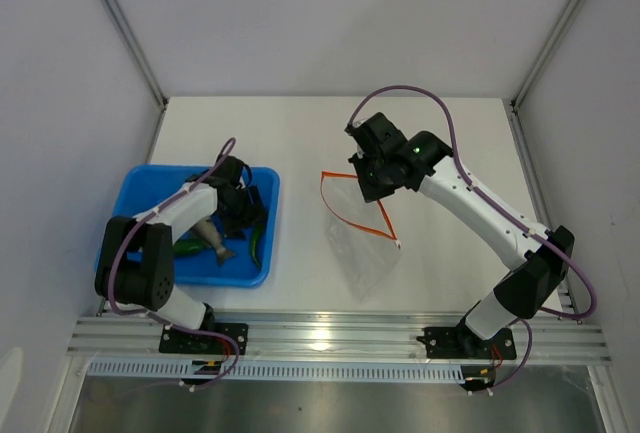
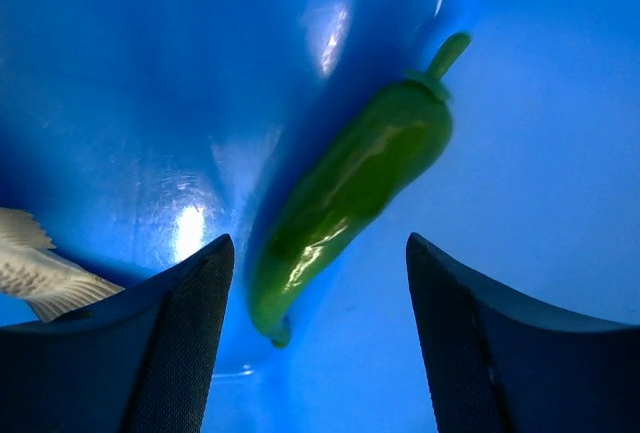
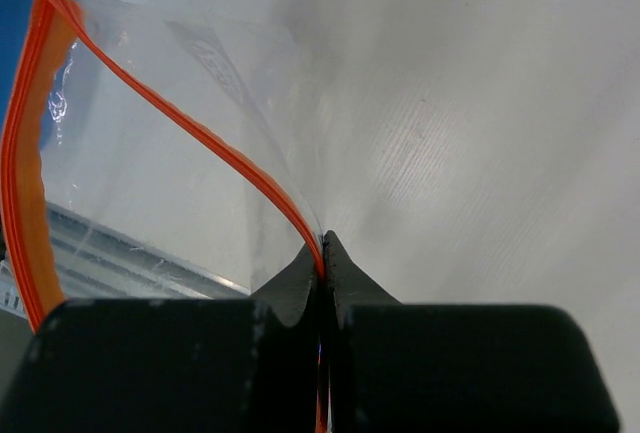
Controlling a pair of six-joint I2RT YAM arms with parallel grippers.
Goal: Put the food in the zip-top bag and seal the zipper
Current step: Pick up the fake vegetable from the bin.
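Observation:
A dark green pepper (image 2: 350, 188) lies in the blue tray (image 2: 540, 153), its lower tip between my left gripper's (image 2: 318, 293) open fingers. In the top view the left gripper (image 1: 238, 205) is down inside the tray (image 1: 135, 188) over the pepper (image 1: 259, 238); more green food (image 1: 188, 247) lies nearby. My right gripper (image 3: 322, 253) is shut on the orange-red zipper (image 3: 190, 118) of the clear zip-top bag (image 3: 150, 193), holding the mouth open. In the top view the bag (image 1: 362, 243) hangs from the right gripper (image 1: 372, 181), zipper (image 1: 355, 215) looped open.
A pale fish-like toy (image 2: 35, 268) lies near the middle of the tray in the top view (image 1: 212, 238). The white table (image 1: 300, 133) is walled at back and sides; a metal rail (image 1: 340, 333) runs along the near edge.

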